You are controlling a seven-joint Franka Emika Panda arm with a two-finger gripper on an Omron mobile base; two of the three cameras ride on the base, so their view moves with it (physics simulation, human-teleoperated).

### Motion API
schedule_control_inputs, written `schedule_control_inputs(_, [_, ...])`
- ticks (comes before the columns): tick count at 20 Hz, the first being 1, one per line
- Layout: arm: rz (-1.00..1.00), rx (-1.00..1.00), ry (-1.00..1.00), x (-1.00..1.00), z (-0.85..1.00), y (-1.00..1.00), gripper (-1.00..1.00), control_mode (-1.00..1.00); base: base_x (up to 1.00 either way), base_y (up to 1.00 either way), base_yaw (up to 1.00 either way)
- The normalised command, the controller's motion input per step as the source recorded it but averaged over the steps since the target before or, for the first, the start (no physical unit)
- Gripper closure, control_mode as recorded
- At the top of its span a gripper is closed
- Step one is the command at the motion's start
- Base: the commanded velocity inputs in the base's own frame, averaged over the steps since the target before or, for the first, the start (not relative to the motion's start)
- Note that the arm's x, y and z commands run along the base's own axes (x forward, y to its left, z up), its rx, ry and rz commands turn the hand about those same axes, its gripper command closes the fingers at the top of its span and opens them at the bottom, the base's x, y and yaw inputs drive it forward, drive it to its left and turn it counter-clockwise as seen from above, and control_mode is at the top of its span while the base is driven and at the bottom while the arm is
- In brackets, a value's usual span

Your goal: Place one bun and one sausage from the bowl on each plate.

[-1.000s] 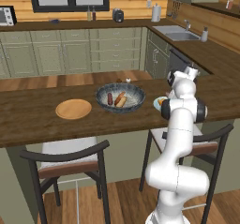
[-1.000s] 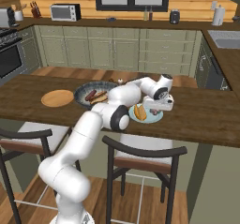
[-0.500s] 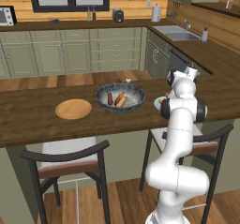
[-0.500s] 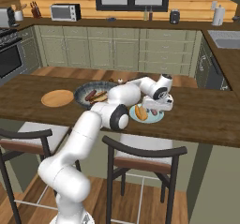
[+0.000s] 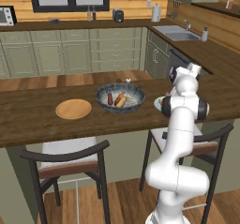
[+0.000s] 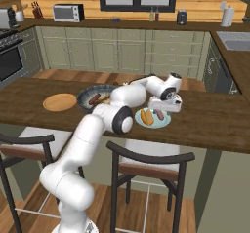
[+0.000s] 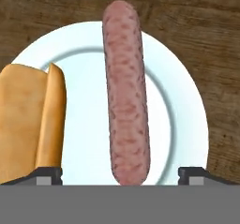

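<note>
My gripper (image 7: 122,175) hangs open just above the pale blue-green plate (image 7: 183,101), one fingertip (image 7: 47,174) on each side of a pink sausage (image 7: 125,96) that lies on the plate untouched. A golden bun (image 7: 30,124) rests on the same plate beside it. From the right base the gripper (image 6: 164,108) is over this plate (image 6: 152,124), with the bun (image 6: 145,116) and sausage (image 6: 159,115) on it. The dark patterned bowl (image 5: 120,98) holds another sausage (image 5: 110,98) and bun (image 5: 121,99). The tan wooden plate (image 5: 73,109) is bare.
Everything sits on a long dark wooden counter (image 5: 28,120). Two stools (image 5: 65,160) (image 6: 149,161) stand at its near edge. A sink (image 5: 178,32) and cabinets line the far wall, and a microwave (image 6: 68,12) sits at the back.
The jaws have opened wide and let go of the sausage, which now lies on the pale blue-green plate. The arm has hardly moved.
</note>
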Motion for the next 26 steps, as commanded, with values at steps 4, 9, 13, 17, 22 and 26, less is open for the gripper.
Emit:
schedule_control_inputs(4, [0.00,-0.06,-0.42,-0.92,0.07,0.00,-1.00,-1.00,0.00,0.00,0.00])
schedule_control_inputs(9, [0.00,-0.11,-0.37,-1.00,0.03,0.08,-1.00,-1.00,0.00,0.00,0.00])
schedule_control_inputs(13, [0.00,-0.01,-0.13,-0.76,0.34,0.58,-1.00,-1.00,0.00,0.00,0.00])
schedule_control_inputs(17, [0.00,0.03,-0.04,-0.36,0.83,0.65,-1.00,-1.00,0.00,0.00,0.00])
schedule_control_inputs(22, [-0.01,0.09,-0.03,-0.20,0.85,0.53,-1.00,-1.00,0.00,0.00,0.00])
schedule_control_inputs(26, [-0.05,0.08,0.00,-0.37,0.42,0.70,-1.00,-1.00,0.00,0.00,0.00])
